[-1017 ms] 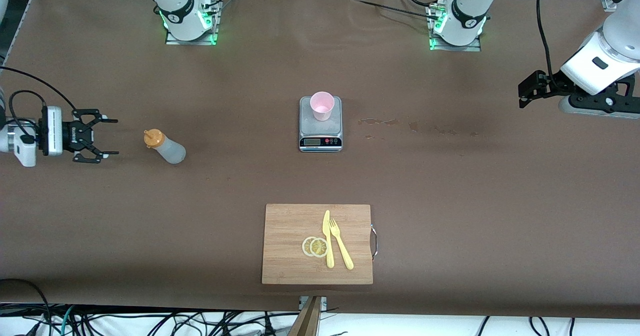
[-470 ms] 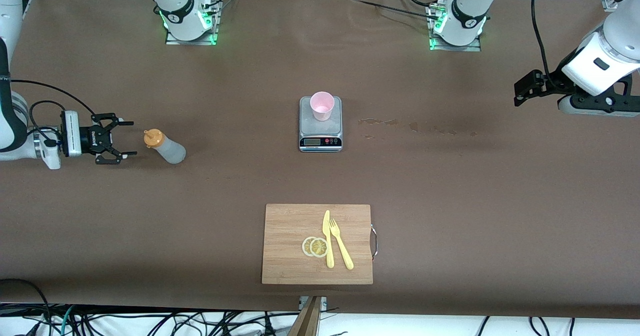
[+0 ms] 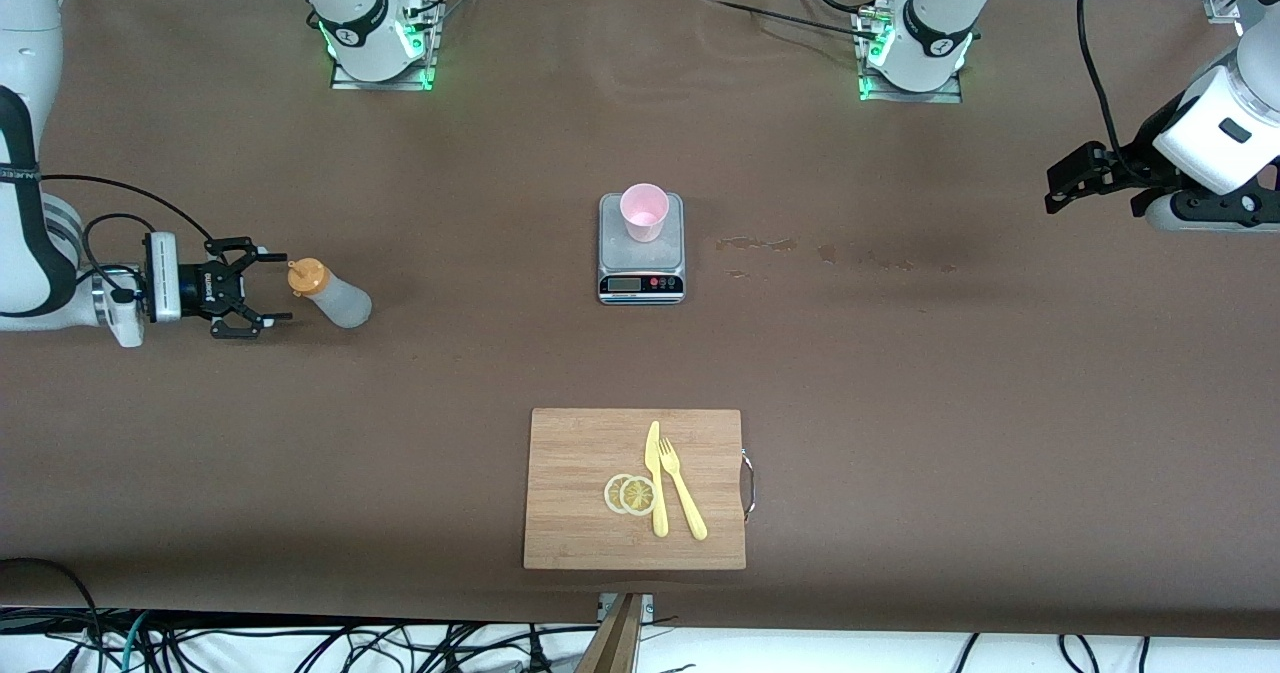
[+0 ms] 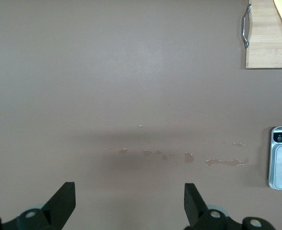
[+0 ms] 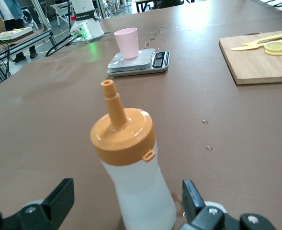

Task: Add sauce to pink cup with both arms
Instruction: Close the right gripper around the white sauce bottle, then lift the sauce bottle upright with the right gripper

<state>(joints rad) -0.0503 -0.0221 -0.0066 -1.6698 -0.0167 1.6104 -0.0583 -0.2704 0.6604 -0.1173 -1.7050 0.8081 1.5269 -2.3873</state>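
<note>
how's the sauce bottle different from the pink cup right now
The sauce bottle is translucent whitish with an orange-yellow nozzle cap; the pink cup is plain pale pink and open-topped. The bottle stands on the bare table toward the right arm's end; the cup stands on the grey scale mid-table. The open right gripper is right beside the bottle; the open left gripper is nowhere near the cup. Both stand upright and unheld.
</note>
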